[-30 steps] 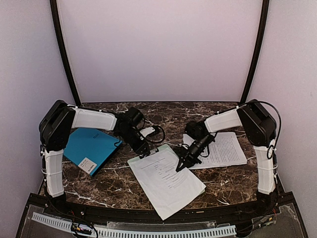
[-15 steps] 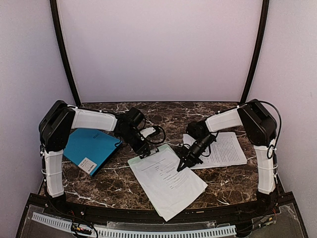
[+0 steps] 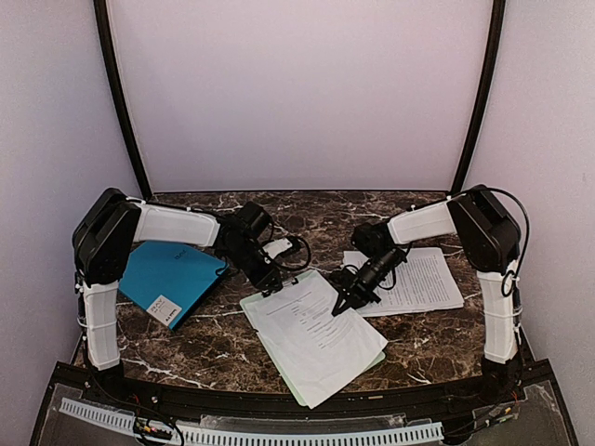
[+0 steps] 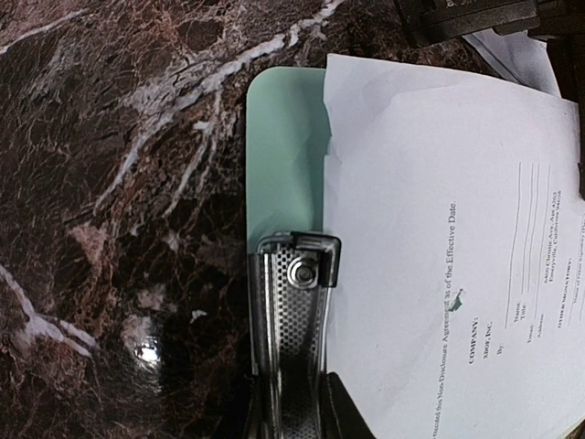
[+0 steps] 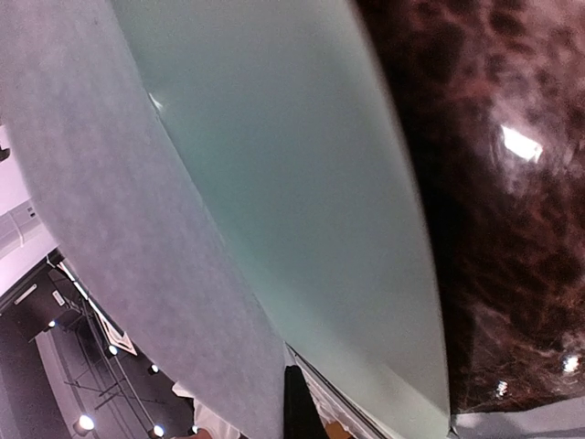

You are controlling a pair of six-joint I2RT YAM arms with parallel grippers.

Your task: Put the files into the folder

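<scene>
- Since the earlier top view, the sheet (image 3: 311, 334) has slid slightly toward the clip and sits askew on the clipboard (image 3: 379, 359). A pale green strip now shows past its near-right edge. The right gripper (image 3: 340, 305) has barely moved. The left arm has not shifted.
- The sheet's long axis runs diagonally from the clip (image 4: 292, 311) at the far left down to the near right. The right gripper is at the middle of its right long edge.
- The right gripper is closed flat on that edge. Its wrist view shows the paper's underside raised, with the green board beneath.
- The left gripper (image 3: 270, 284) is pinched narrowly on the clip; the perforated metal lever lies between its fingers. I judge this to be squeezing the clip so it stays open.
- In the left wrist view the sheet's top edge lies just beside the clip's right side. Whether any paper is yet under it cannot be told.
- The folder (image 3: 172, 274) lies closed on the table (image 3: 214, 344), well apart to the left, beyond the left forearm. The left arm is nearer to it, the right arm far from it.
- The second sheet (image 3: 423, 279) lies flat under the right forearm, untouched.
- Judgement: the push should continue toward the clip, along the sheet's long axis, before the clip is let shut. The folder still needs opening.
</scene>
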